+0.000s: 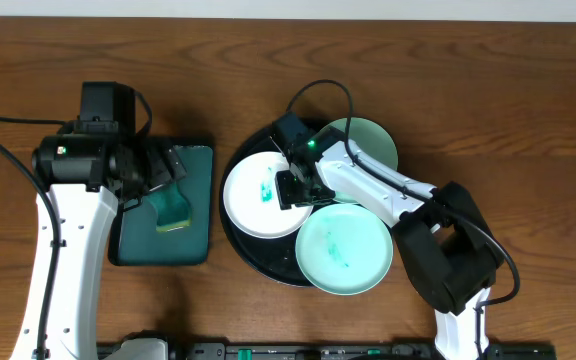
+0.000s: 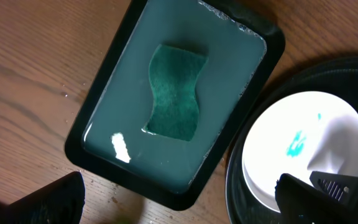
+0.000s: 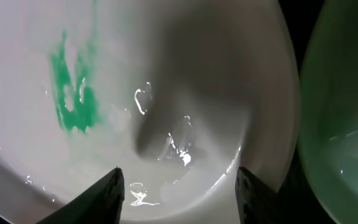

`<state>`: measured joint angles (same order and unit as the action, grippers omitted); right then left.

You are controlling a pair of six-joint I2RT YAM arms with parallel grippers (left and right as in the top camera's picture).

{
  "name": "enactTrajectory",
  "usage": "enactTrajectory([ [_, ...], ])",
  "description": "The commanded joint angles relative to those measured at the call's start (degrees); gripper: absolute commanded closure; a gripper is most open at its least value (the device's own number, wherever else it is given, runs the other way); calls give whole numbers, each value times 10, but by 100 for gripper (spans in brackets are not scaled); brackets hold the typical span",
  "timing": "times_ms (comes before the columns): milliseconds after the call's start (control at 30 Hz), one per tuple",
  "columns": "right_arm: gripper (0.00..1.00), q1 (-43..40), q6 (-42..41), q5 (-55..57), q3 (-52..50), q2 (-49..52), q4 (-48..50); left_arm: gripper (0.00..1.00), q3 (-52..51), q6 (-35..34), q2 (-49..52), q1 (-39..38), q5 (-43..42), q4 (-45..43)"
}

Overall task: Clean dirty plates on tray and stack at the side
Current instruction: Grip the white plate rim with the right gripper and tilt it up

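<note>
The round black tray [image 1: 243,245] holds three plates. The white plate [image 1: 251,195] sits at its left with a teal smear; it also shows in the left wrist view [image 2: 316,134] and fills the right wrist view [image 3: 135,93]. A mint plate [image 1: 344,250] with a faint smear sits at the front right. Another mint plate [image 1: 373,140] sits at the back, partly under the right arm. My right gripper [image 1: 296,188] [image 3: 178,186] is open, low over the white plate's right side. My left gripper [image 1: 168,170] [image 2: 179,202] is open and empty above the rectangular tray.
A dark rectangular tray [image 1: 196,250] [image 2: 98,162] with a teal inside lies left of the black tray. A green sponge [image 1: 173,208] [image 2: 176,93] lies in it. Bare wooden table surrounds both trays.
</note>
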<state>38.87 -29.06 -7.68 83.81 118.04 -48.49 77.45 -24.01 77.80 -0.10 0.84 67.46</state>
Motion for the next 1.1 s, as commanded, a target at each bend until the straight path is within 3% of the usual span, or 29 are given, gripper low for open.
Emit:
enactTrajectory([
  [0, 44, -2, 28, 14, 1, -1, 0, 2, -5, -3, -1, 2, 12, -3],
  [300, 39, -3, 70, 22, 117, -8, -64, 2, -5, -3, -1, 2, 12, -3],
  [433, 50, -5, 9, 65, 146, -8, -120, 2, -5, -3, -1, 2, 12, -3],
  [567, 53, -7, -41, 72, 119, -6, -142, 2, -5, -3, -1, 2, 12, -3],
  [967, 48, -5, -48, 72, 12, -6, -48, 2, -5, -3, -1, 2, 12, -3],
  [1067, 58, -5, -48, 72, -7, -6, -18, 2, -5, -3, -1, 2, 12, -3],
])
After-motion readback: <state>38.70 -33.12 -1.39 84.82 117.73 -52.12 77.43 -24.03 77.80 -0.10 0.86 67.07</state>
